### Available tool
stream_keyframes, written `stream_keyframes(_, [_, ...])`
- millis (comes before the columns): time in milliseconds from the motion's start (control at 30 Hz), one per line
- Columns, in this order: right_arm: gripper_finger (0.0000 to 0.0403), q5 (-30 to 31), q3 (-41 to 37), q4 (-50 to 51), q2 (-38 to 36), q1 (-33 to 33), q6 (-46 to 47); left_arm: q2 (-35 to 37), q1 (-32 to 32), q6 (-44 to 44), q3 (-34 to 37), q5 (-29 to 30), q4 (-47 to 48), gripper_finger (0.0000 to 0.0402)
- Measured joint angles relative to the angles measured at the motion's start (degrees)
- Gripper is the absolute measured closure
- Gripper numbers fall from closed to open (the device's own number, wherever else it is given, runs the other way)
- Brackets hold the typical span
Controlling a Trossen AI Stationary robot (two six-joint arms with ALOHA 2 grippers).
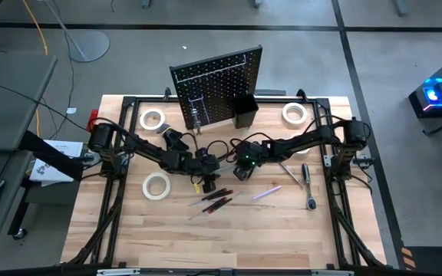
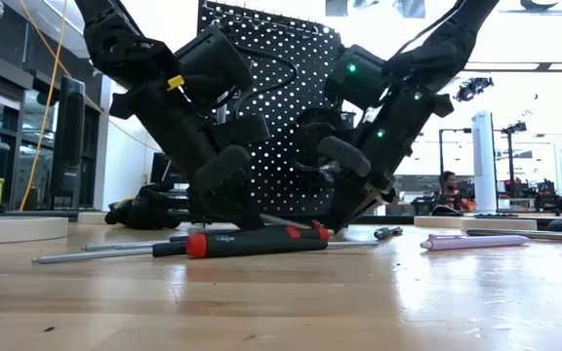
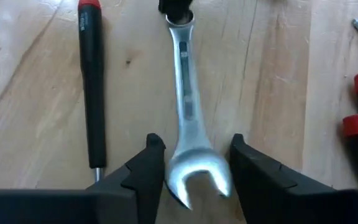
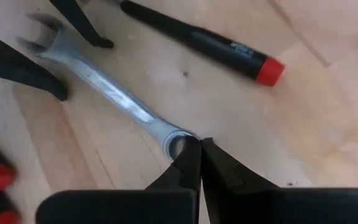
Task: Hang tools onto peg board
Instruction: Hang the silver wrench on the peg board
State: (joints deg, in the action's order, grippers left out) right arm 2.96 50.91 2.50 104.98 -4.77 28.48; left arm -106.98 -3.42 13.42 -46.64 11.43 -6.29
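A silver wrench (image 3: pixel 184 93) lies flat on the wooden table in front of the peg board (image 1: pixel 217 84). My left gripper (image 3: pixel 196 168) points steeply down with its fingers on either side of the wrench's forked end (image 3: pixel 194 171), close against it. My right gripper (image 4: pixel 200 149) is shut, with its tips on the wrench's ring end (image 4: pixel 169 137). In the high view the two grippers (image 1: pixel 208 178) (image 1: pixel 242 170) meet at the table's middle. Slim screwdrivers with red and black handles (image 1: pixel 213 199) lie just near of them. My left gripper has a finger (image 3: pixel 148 165) at each side of the forked end (image 3: pixel 211 168), coming slanting down along the wrench; whether the fingers touch it I cannot tell. My right gripper sets its shut fingertips (image 4: pixel 191 155) on the ring end (image 4: pixel 166 132), slanting down from above. The wrench lies flat on the table.
White tape rolls lie at far left (image 1: pixel 153 119), near left (image 1: pixel 156 185) and far right (image 1: pixel 294 113). A purple pen (image 1: pixel 267 192) and further tools (image 1: pixel 307 184) lie to the right. A black bin (image 1: pixel 244 111) sits on the board's front. A black screwdriver (image 3: pixel 91 87) lies beside the wrench.
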Motion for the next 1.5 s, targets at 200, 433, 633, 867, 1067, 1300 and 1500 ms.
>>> stream_keyframes(200, [0.0403,-1.91,0.29,-2.2,3.77,1.34,3.18,0.28,-0.39,0.49,0.11,0.03,-0.58,0.0263])
stream_keyframes(433, [0.0403,-1.25,0.29,-2.43,4.09,2.11,3.61,0.39,-0.45,-0.39,0.04,-0.79,2.37,0.0263])
stream_keyframes(633, [0.0403,-1.14,0.12,-3.01,4.12,2.13,3.64,0.61,-0.46,-0.49,-0.13,-1.98,5.34,0.0279])
stream_keyframes(867, [0.0403,-1.17,0.05,-3.47,4.16,2.13,4.23,0.74,-0.52,0.93,-0.3,-4.03,7.37,0.0321])
stream_keyframes(1067, [0.0403,-1.23,-0.08,-3.6,3.16,2.15,3.37,0.74,-0.54,1.36,-0.3,-4.83,7.55,0.0321])
stream_keyframes(1300, [0.0403,0.0,-0.39,-0.63,-1.2,2.26,0.48,1.56,-0.59,3.56,-0.37,-6.05,9.68,0.0321])
stream_keyframes(1500, [0.0403,1.84,-0.34,2.12,-5.74,2.26,-2.68,4.37,0.0,4.91,0.18,-7.25,11.8,0.0321])
